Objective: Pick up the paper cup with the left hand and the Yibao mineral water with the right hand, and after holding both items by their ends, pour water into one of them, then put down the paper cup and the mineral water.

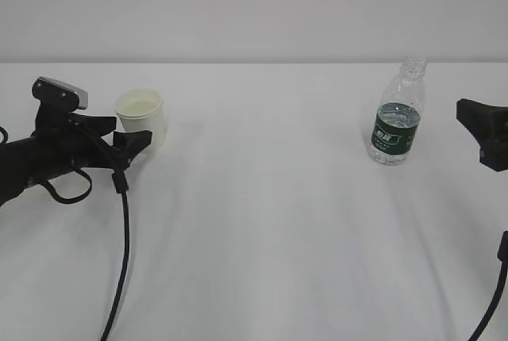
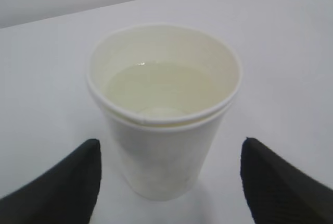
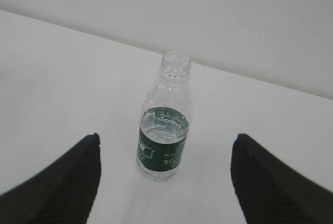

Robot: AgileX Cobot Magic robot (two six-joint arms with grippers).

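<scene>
The paper cup (image 1: 142, 118) stands upright on the white table at the left, with liquid in it. In the left wrist view the paper cup (image 2: 164, 109) sits just ahead of and between my open fingers, apart from both. My left gripper (image 1: 129, 138) is open, right next to the cup. The Yibao mineral water (image 1: 398, 113) stands upright at the right, capless, partly filled. In the right wrist view the Yibao mineral water (image 3: 165, 117) is ahead of my open right gripper (image 3: 164, 153). In the exterior view only part of the right hand (image 1: 485, 131) shows at the right edge, apart from the bottle.
The white table (image 1: 270, 230) runs back to a pale wall. A black cable (image 1: 121, 262) hangs from the left arm down across the table front. Another cable (image 1: 494, 293) shows at the lower right.
</scene>
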